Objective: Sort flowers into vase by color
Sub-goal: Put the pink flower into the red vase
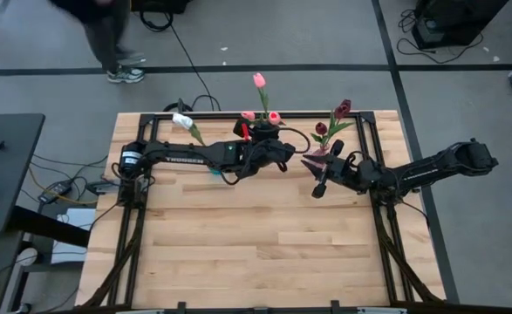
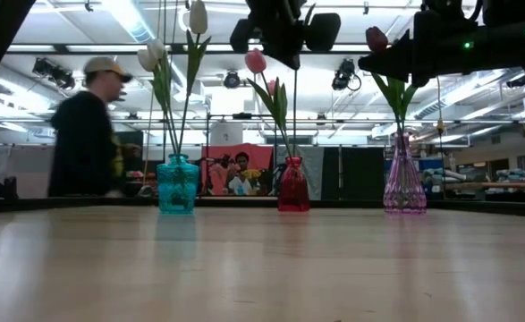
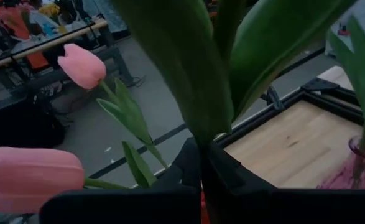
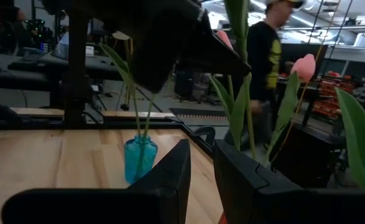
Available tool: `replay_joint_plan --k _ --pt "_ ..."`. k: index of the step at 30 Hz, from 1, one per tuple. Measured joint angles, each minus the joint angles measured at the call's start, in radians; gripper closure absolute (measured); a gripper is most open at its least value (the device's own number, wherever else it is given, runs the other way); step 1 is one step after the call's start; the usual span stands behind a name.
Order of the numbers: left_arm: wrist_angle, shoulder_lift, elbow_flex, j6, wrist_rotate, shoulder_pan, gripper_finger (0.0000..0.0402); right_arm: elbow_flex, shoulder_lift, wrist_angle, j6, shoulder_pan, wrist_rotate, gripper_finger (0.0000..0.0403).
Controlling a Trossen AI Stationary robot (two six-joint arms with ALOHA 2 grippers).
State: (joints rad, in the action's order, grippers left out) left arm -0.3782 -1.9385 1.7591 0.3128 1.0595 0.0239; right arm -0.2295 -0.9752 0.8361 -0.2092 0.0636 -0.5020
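Left gripper (image 1: 257, 133) is clamped on a pink tulip stem (image 3: 198, 93) above the red vase (image 2: 292, 190); you're mid-insertion. Next, lower the stem straight in, then release. Right gripper (image 1: 318, 186) waits nearby, fingers slightly apart, empty.

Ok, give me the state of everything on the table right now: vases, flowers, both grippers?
teal vase: upright, holds white tulips
red vase: upright, holds pink tulips
pink vase: upright, holds maroon tulips
left gripper: shut on a green stem, above the red vase
right gripper: near the pink vase, nothing seen held
person: walking behind the table
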Motion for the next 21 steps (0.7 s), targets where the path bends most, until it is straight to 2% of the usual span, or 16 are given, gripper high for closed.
replay_joint_plan --k 10,21 --pt "-0.102 0.0 -0.001 0.086 -0.122 0.073 0.0398 0.0 0.0 0.0 0.008 -0.014 0.033 0.0322" --pt "-0.102 -0.023 -0.001 0.09 -0.275 0.164 0.0398 0.0 0.0 0.0 0.008 -0.014 0.072 0.0322"
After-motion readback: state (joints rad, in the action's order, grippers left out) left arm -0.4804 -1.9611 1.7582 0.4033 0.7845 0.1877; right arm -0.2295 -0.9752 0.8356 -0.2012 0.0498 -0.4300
